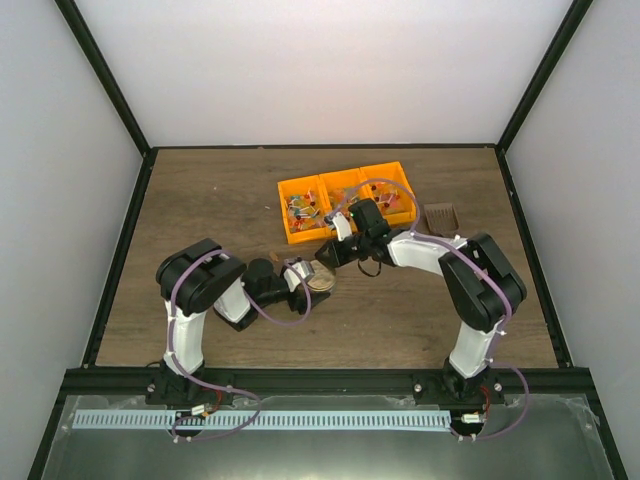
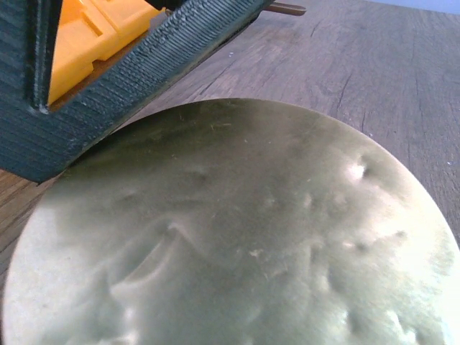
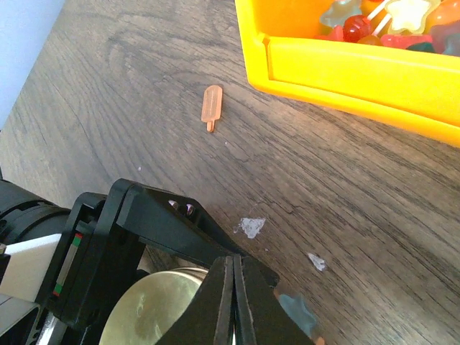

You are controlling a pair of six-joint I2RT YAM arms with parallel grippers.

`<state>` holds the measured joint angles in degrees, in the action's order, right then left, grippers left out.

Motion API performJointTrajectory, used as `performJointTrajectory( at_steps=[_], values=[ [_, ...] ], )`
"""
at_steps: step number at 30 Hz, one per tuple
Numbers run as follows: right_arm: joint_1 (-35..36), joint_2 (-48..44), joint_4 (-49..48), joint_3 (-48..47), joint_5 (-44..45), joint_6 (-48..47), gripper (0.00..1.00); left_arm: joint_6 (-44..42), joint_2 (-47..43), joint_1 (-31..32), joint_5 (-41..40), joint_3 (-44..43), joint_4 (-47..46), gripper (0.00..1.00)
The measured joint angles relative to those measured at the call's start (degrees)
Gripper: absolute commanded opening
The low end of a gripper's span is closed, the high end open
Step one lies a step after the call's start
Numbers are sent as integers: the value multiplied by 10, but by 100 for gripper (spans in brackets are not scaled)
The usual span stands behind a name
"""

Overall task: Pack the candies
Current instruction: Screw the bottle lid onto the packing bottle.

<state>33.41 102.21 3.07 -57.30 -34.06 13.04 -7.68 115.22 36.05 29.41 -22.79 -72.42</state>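
Observation:
The candies (image 1: 305,208) lie in the three compartments of an orange bin (image 1: 300,238); several also show in the right wrist view (image 3: 374,21) behind the bin wall (image 3: 345,72). A loose pink lolly-shaped candy (image 3: 211,106) and a blue one (image 3: 298,313) lie on the table. My left gripper (image 1: 305,272) holds a round brass-coloured lid (image 1: 321,281) just in front of the bin; the lid fills the left wrist view (image 2: 237,230). My right gripper (image 1: 328,254) is shut and empty, with its tips (image 3: 234,287) just over the lid's edge (image 3: 154,309).
A brown scoop (image 1: 440,215) lies to the right of the bin. The bin's corner shows in the left wrist view (image 2: 86,36). The two grippers are almost touching. Black frame rails border the wooden table.

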Motion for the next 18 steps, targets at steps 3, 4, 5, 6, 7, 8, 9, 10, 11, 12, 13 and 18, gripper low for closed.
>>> performJointTrajectory(
  at_steps=[3,4,5,6,7,8,9,10,11,12,13,18],
  values=[
    [0,-6,-12,13,-2,-1,8,0,0,0,5,0,0,85],
    [0,-7,-16,17,-3,-2,8,0,0,1,6,0,0,85],
    [0,-8,-19,20,-2,-3,8,0,0,1,8,0,0,85],
    [-1,-9,-22,24,-3,-4,7,1,0,1,9,1,0,85],
    [-1,-11,-26,28,-4,-4,4,2,0,2,10,1,-2,85],
    [-1,-14,-28,32,-5,-4,1,3,0,2,11,1,-2,85],
    [-2,-16,-32,37,-6,-5,1,4,0,3,14,2,-3,85],
    [-3,-20,-36,43,-8,-5,1,4,0,3,17,3,-4,85],
    [-4,-24,-39,49,-10,-5,1,5,0,4,20,4,-5,85],
    [-5,-28,-44,56,-12,-5,1,5,0,5,23,4,-5,85],
    [-7,-33,-50,65,-14,-5,1,5,0,5,26,4,-5,85],
    [-12,-64,-82,110,-19,-1,1,4,1,7,41,4,-5,85]
  ],
)
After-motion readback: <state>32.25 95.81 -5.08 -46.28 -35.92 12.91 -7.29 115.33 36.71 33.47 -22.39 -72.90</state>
